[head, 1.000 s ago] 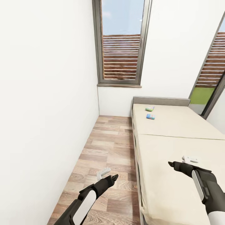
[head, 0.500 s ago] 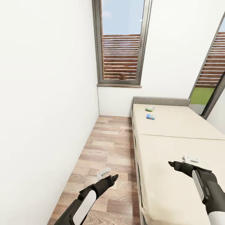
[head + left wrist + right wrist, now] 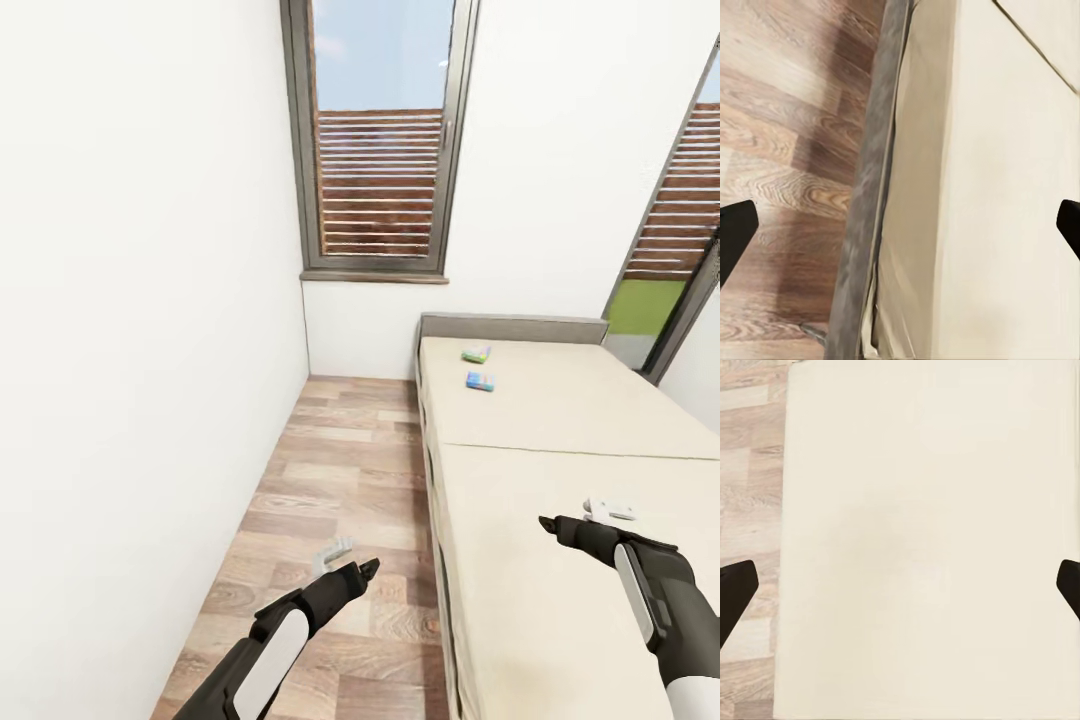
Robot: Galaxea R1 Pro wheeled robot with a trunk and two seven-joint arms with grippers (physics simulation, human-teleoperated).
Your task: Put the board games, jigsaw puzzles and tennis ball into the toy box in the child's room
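Two board games lie near the head of the bed (image 3: 570, 420): a white-green box (image 3: 477, 354) and a smaller blue box (image 3: 480, 381) just in front of it. My left gripper (image 3: 348, 562) hangs open over the wooden floor (image 3: 330, 470) beside the bed, far short of both boxes. In the left wrist view the left gripper (image 3: 900, 229) spans the bed's side edge (image 3: 870, 195) with nothing between its fingers. My right gripper (image 3: 580, 517) hovers open above the near end of the mattress (image 3: 930, 547). The table, toy box, jigsaw puzzles and tennis ball are out of view.
A white wall (image 3: 140, 350) borders the narrow floor strip on the left. A tall window (image 3: 380, 140) stands in the far wall above the floor's end. A grey headboard (image 3: 512, 327) closes the bed's far end, and a second window (image 3: 680, 230) is at the right.
The whole picture has shifted slightly, so the camera has moved; the bed and window now look a little nearer. Both arms hold the same pose, and the boxes lie as before.
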